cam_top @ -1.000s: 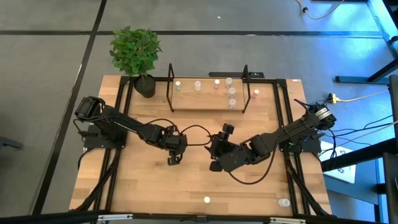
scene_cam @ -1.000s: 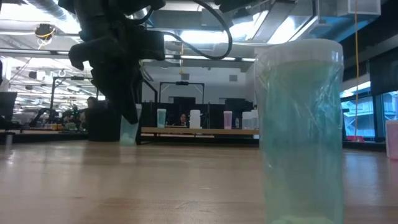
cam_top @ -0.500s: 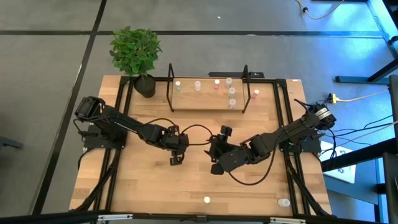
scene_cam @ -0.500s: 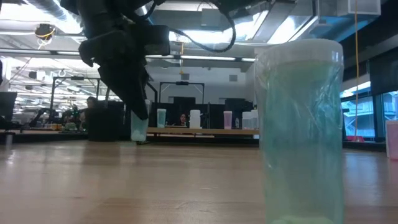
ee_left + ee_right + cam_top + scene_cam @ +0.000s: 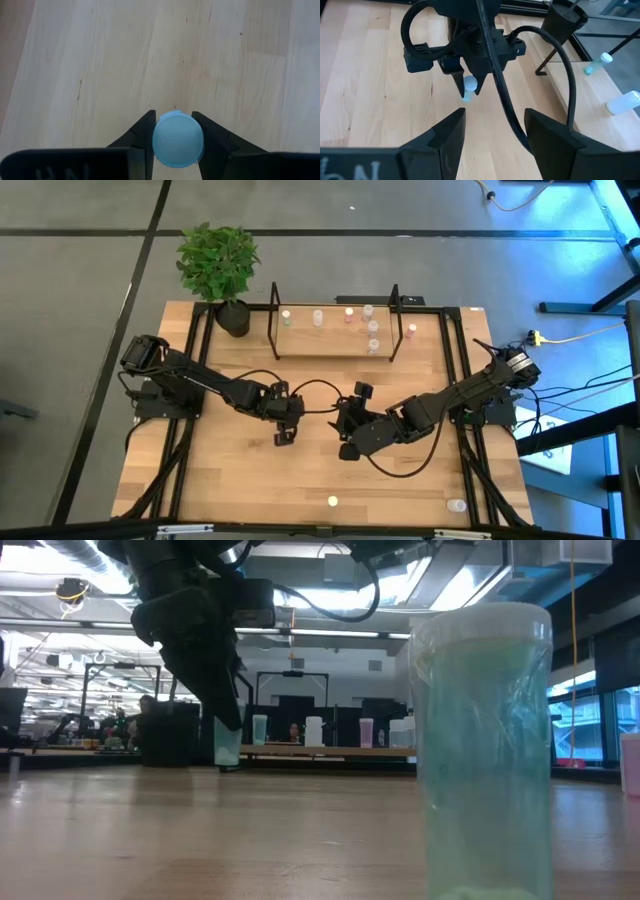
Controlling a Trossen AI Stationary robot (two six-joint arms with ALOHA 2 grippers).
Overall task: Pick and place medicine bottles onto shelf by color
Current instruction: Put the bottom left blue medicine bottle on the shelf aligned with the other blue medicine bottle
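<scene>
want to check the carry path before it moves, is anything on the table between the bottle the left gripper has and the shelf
Nothing visible stands in the way. The left gripper is shut on a blue-capped bottle near mid-table, and the board between it and the shelf is bare. The right gripper hangs open beside it, off that line. The plant sits left of the shelf.

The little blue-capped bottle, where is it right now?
The blue-capped bottle sits pinched in the left tool, near the table's middle in the high view, just left of the right tool.
</scene>
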